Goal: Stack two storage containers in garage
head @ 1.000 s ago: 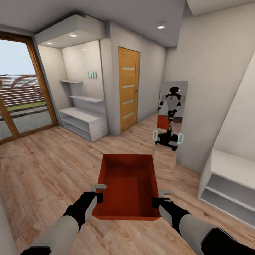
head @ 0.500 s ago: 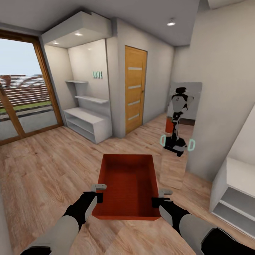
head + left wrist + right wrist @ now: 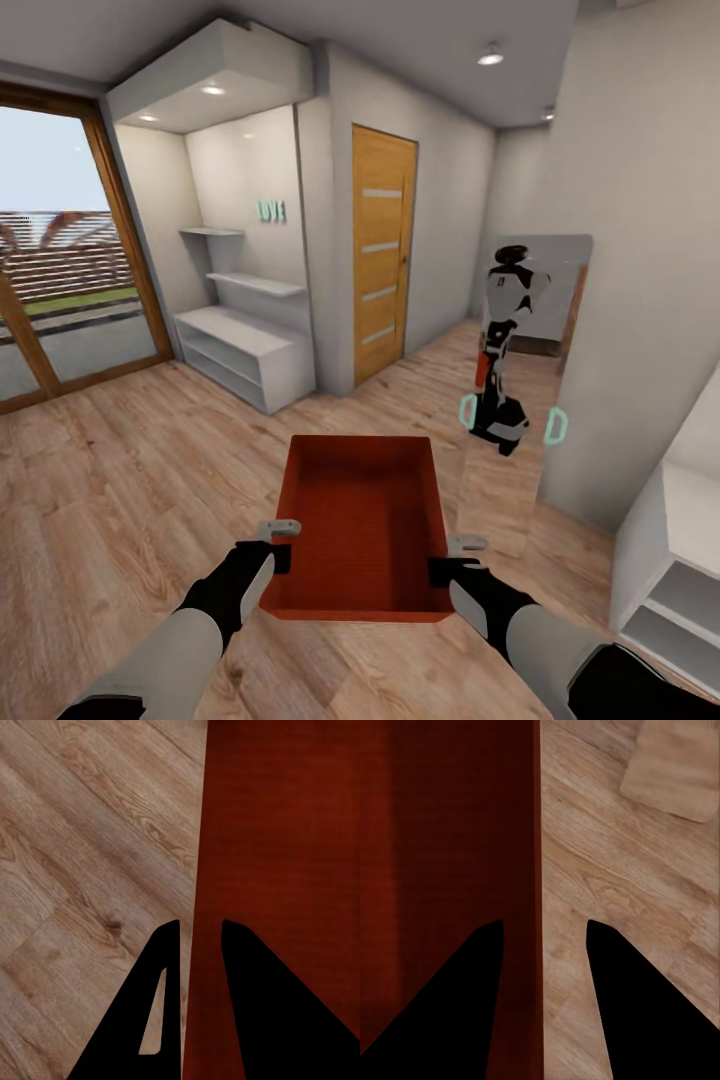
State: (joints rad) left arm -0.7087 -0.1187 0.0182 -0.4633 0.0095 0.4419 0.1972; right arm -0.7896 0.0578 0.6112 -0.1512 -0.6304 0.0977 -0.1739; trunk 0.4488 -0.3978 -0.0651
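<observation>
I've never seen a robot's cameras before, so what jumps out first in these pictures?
An orange-red storage container sits front and centre, gripped on its side walls by the left gripper and right gripper. Ahead stands an orange-wood door, and to its right a mirror reflects the robot itself.

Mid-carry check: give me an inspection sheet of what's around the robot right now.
Surface: light wood-plank floor.
Job's things: one orange-red container, lidless and empty, carried ahead of the trunk by both arms.
Clutter: nothing seen.
Grippers: left gripper clamps the container's left wall; right gripper clamps the right wall, a finger on each side of it.
Cables: nothing seen.
Surroundings: orange-wood door closed, white shelving, glass patio door, leaning mirror reflecting the robot.
</observation>
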